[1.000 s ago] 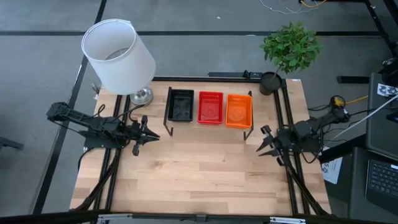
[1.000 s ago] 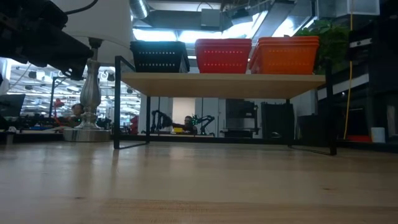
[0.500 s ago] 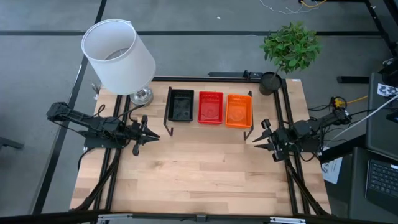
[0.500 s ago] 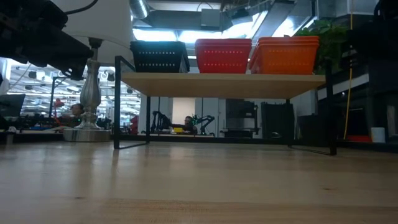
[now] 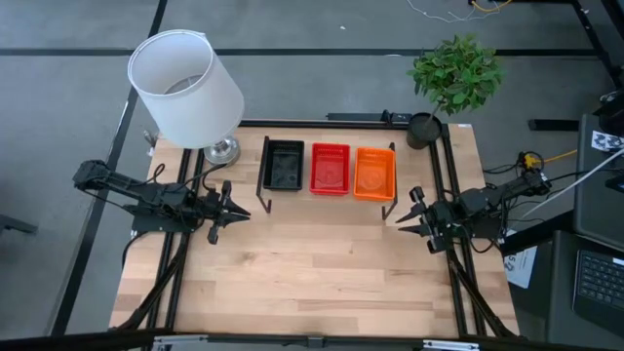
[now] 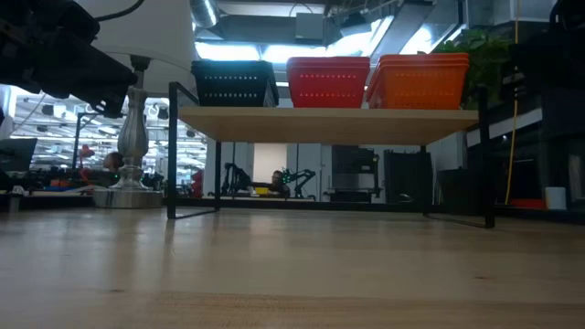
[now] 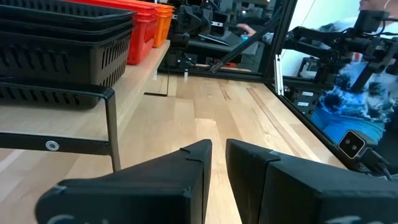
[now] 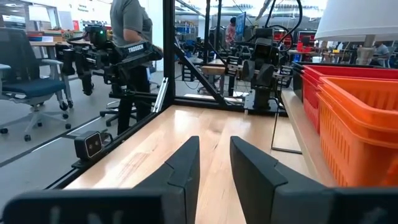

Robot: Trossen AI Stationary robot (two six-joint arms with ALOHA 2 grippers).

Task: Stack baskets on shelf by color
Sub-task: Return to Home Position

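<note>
Withdrawing clear of the shelf (image 6: 329,123) and baskets (image 5: 330,168) looked wisest; left end effector (image 5: 234,213) and right end effector (image 5: 402,219) sat slightly apart, empty.

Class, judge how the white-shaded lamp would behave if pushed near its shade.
The lamp would probably tip: its wide shade sits on a slim stem above a small base. The shiny base likely adds steadying weight.

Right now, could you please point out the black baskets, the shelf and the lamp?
black baskets (image 5: 284,168): high view, on the floor of the top basket.
shelf (image 6: 329,125): low view, on the front edge of the wooden board.
lamp (image 5: 195,97): high view, on the white shade.
</note>
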